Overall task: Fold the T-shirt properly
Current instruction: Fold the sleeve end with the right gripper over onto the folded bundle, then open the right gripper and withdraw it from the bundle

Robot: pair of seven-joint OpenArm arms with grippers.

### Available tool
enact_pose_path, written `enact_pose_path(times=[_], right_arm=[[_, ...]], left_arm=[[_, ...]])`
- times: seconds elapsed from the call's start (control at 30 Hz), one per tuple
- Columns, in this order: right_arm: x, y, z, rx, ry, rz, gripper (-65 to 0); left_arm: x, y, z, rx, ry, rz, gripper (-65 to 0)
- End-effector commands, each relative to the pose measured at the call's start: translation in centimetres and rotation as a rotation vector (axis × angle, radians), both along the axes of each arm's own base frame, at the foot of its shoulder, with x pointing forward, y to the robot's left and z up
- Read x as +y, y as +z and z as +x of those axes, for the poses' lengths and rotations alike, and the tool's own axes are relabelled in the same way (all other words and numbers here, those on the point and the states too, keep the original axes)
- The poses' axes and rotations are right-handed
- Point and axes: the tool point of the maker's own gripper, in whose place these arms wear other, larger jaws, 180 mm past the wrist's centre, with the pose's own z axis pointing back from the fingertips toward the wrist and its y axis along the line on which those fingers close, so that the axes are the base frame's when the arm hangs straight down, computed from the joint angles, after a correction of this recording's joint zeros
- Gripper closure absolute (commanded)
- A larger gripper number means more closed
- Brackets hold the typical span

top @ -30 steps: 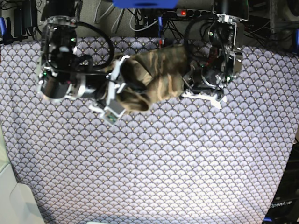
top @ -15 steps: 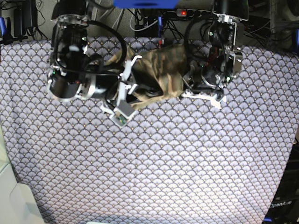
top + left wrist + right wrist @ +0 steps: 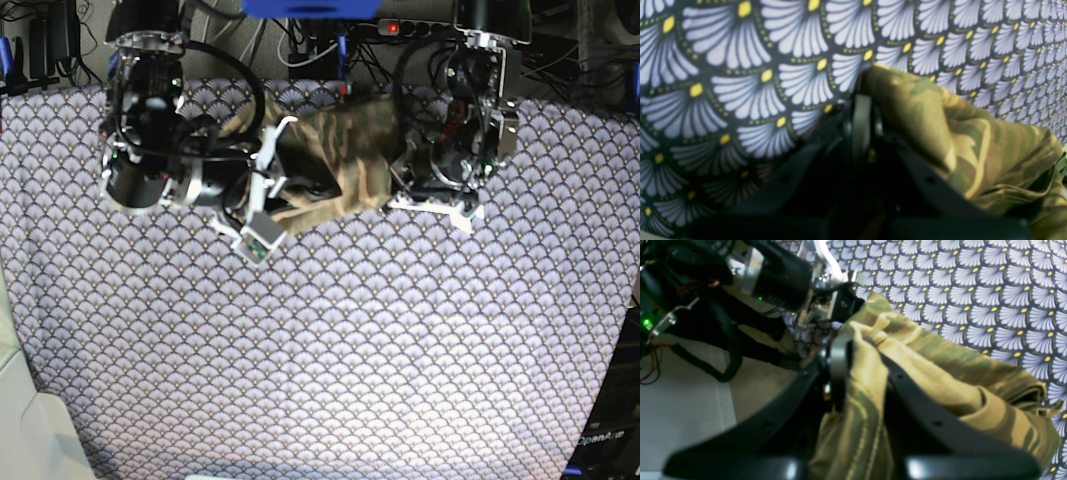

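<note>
Base view showed the T-shirt (image 3: 340,165) bunched into a short lump at the far edge of the table (image 3: 330,350), strung between my two arms. My right claw (image 3: 853,340) had narrowed onto a thick fold of cloth, fabric running between both fingers. My left claw (image 3: 862,110) was fully shut at the shirt's other edge, though I could not tell whether any cloth was caught in it.

I judged the risk to be the wad: several layers were pinched together, so pulling could drag the whole bundle or set a crooked crease. Cloth could also snag on my right fingers.

Cables (image 3: 300,45) and a power strip (image 3: 400,27) lay just beyond the tablecloth (image 3: 480,330), and my arms crowded the shirt.
</note>
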Motion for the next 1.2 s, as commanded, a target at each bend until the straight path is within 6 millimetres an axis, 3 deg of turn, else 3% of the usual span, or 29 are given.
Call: enact_pose_path(times=[0.0, 0.13, 0.4, 0.57, 0.73, 0.9, 1.17], right_arm=[[0.4, 1.3, 0.5, -0.042, 0.004, 0.037, -5.2], [0.5, 1.4, 0.5, -0.040, 0.003, 0.042, -1.2], [1.1, 1.9, 0.7, -0.049, 0.004, 0.065, 0.0], [3.0, 2.9, 0.5, -0.081, 0.058, 0.098, 0.0], [4.3, 1.7, 1.4, -0.026, 0.078, 0.135, 0.0], [5.5, 1.0, 2.6, 0.008, 0.091, 0.169, 0.0], [8.9, 1.6, 2.9, 0.014, 0.154, 0.240, 0.0]], left_arm=[[-0.3, 0.7, 0.5, -0.018, -0.003, -0.020, 0.0], [-0.2, 0.7, 0.5, -0.018, -0.003, -0.018, 0.0], [-0.2, 0.9, 0.6, -0.025, -0.005, -0.017, 0.0], [-0.3, 1.0, 0.6, -0.025, -0.007, -0.021, 0.0], [-0.2, 2.3, 0.6, -0.067, -0.003, -0.025, 0.0], [2.2, 3.7, 0.4, -0.106, 0.071, -0.018, 0.0], [6.8, 2.0, -2.8, -0.041, 0.202, 0.021, 0.0]])
